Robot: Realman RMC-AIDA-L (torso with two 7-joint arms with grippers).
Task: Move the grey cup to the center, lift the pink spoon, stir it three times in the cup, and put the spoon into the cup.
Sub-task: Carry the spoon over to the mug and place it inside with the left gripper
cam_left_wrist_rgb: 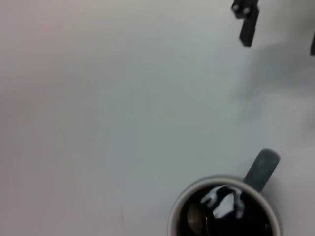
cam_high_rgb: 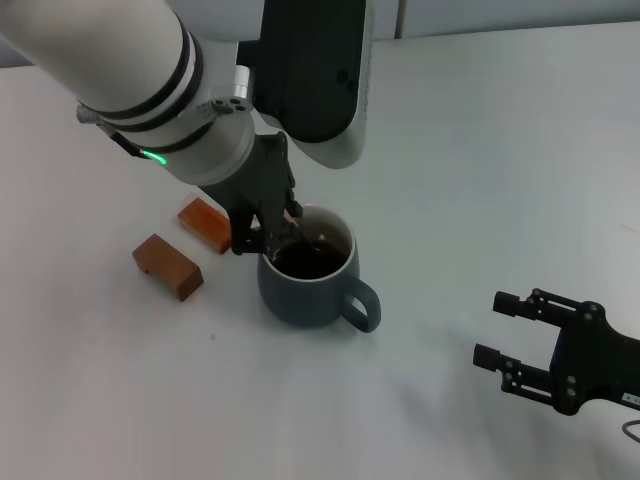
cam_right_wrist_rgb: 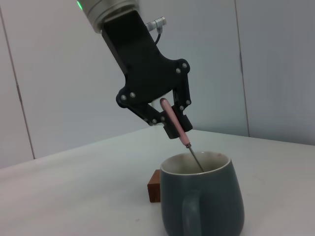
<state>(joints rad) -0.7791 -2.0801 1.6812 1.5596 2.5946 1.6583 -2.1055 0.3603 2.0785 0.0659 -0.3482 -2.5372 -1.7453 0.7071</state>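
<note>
The grey cup (cam_high_rgb: 300, 297) stands mid-table with dark liquid inside and its handle toward my right side. It also shows in the left wrist view (cam_left_wrist_rgb: 262, 168) and the right wrist view (cam_right_wrist_rgb: 206, 202). My left gripper (cam_high_rgb: 268, 232) hangs just above the cup's rim, shut on the pink spoon (cam_right_wrist_rgb: 173, 119). The spoon is held tilted, with its metal stem dipping into the cup. Its bowl (cam_left_wrist_rgb: 196, 219) lies in the liquid. My right gripper (cam_high_rgb: 490, 328) is open and empty, low over the table to the right of the cup.
Two orange-brown wooden blocks (cam_high_rgb: 168, 266) (cam_high_rgb: 205, 222) lie on the white table just left of the cup; one shows behind the cup in the right wrist view (cam_right_wrist_rgb: 155, 186). A finger of the right gripper (cam_left_wrist_rgb: 247, 27) shows far off in the left wrist view.
</note>
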